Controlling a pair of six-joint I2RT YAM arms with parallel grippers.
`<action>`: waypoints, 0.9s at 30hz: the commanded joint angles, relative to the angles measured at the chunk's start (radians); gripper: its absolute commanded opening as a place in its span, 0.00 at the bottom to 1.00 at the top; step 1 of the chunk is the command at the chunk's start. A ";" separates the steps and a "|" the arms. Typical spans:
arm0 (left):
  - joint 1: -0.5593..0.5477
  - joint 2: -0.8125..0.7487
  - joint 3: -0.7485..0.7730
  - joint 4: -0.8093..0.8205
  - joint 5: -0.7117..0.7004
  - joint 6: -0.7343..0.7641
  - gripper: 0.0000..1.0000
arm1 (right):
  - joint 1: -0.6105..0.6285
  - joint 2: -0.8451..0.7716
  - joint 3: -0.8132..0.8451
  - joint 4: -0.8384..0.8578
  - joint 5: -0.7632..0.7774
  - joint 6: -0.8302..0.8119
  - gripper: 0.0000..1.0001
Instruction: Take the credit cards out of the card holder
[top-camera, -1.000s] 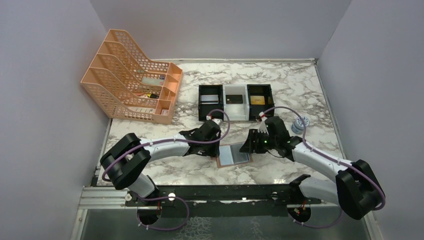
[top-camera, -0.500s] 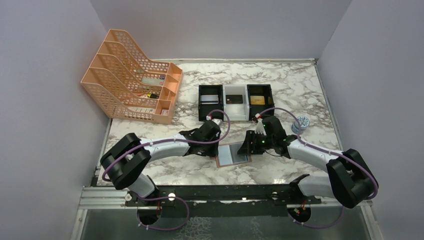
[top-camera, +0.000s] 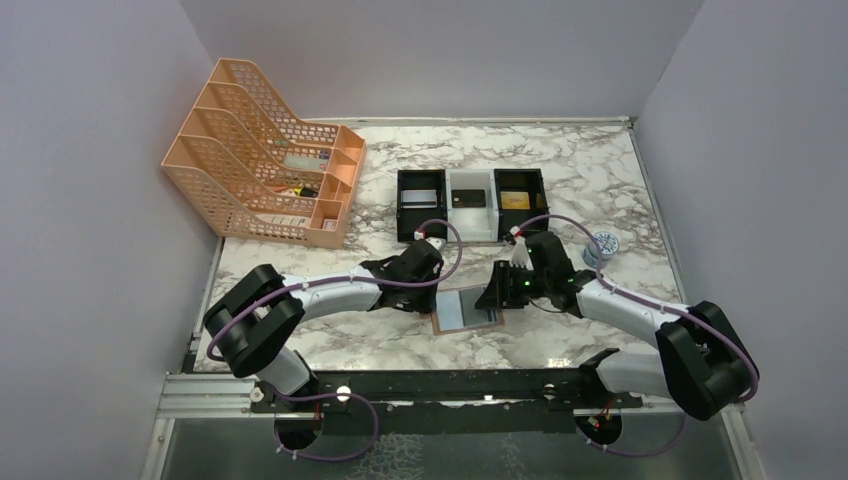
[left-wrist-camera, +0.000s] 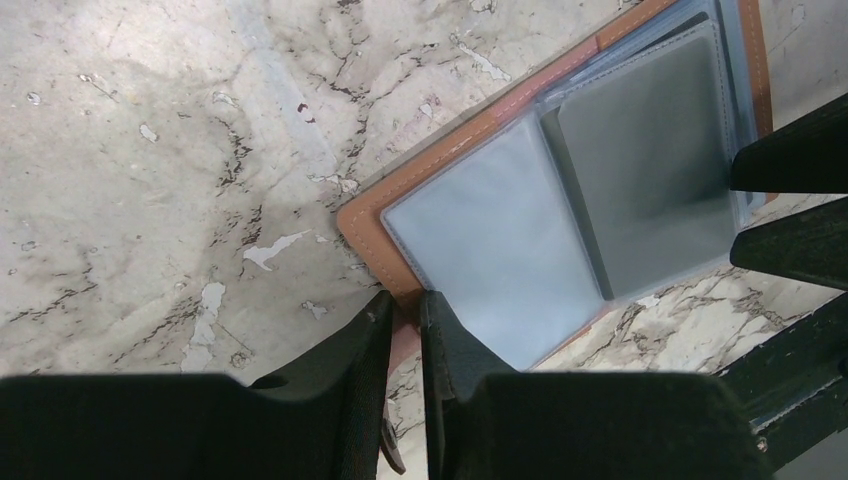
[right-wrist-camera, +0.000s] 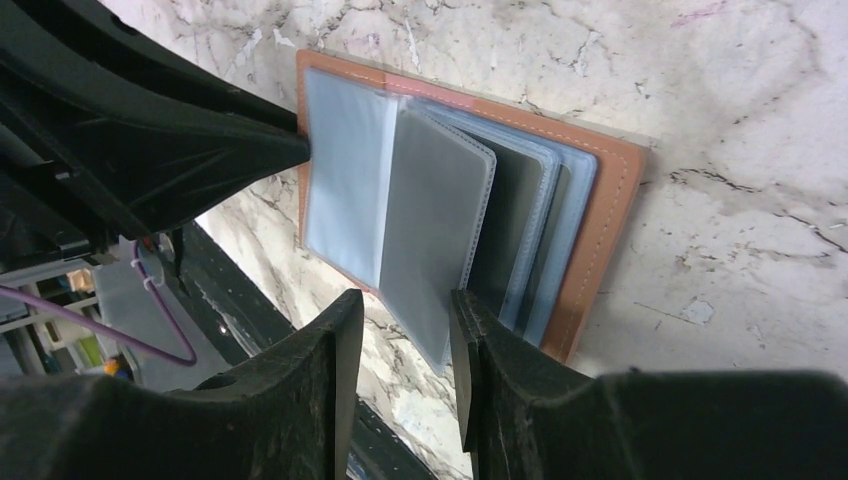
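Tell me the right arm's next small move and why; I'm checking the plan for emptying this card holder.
Probably open the right gripper wider at the lifted grey sleeve. Its lower edge sits between the open jaws, untouched as far as I can tell. The left gripper pins the card holder at its corner, so a pull should not drag it.
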 joint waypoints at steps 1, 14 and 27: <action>-0.006 0.014 0.022 0.012 -0.004 0.012 0.19 | 0.001 -0.021 0.017 0.016 -0.070 0.018 0.37; -0.007 0.002 0.022 0.012 -0.007 0.009 0.19 | 0.001 -0.043 -0.015 0.129 -0.179 0.112 0.37; -0.008 -0.008 0.026 0.011 -0.008 0.010 0.19 | 0.001 0.085 -0.001 0.269 -0.349 0.160 0.39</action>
